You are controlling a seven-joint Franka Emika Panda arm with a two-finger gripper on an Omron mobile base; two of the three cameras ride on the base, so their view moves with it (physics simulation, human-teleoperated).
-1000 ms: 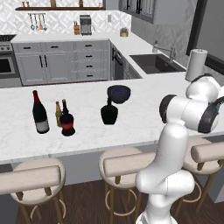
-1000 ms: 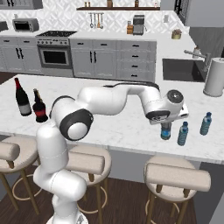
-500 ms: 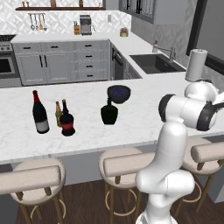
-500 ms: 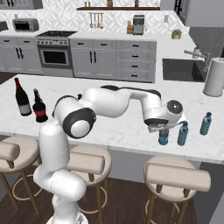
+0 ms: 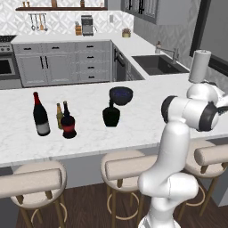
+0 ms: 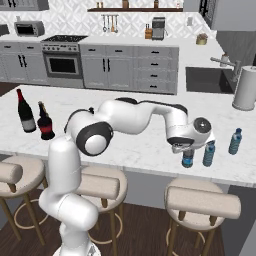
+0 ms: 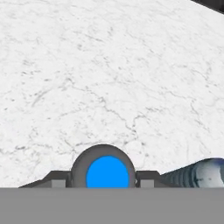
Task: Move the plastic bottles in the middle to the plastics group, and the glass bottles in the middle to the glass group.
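Observation:
My gripper is shut on the plastic bottle, a small clear one with a blue cap, held upright near the counter's front edge. Its base is at or just above the marble. In the hand view its blue cap sits between my fingertips. The plastics group stands just to the right: one water bottle right beside it and another farther right. The all-black squat glass bottle stands mid-counter. The red-labelled squat bottle is by the tall wine bottle and the amber bottle.
A dark blue bowl sits behind the black bottle. A paper towel roll and the sink are at the back right. Stools line the counter's front. The neighbouring water bottle lies close on the hand view's right.
My gripper has come down and toward the counter's front edge with the plastic bottle, ending beside the nearest water bottle. The other bottles have not moved.

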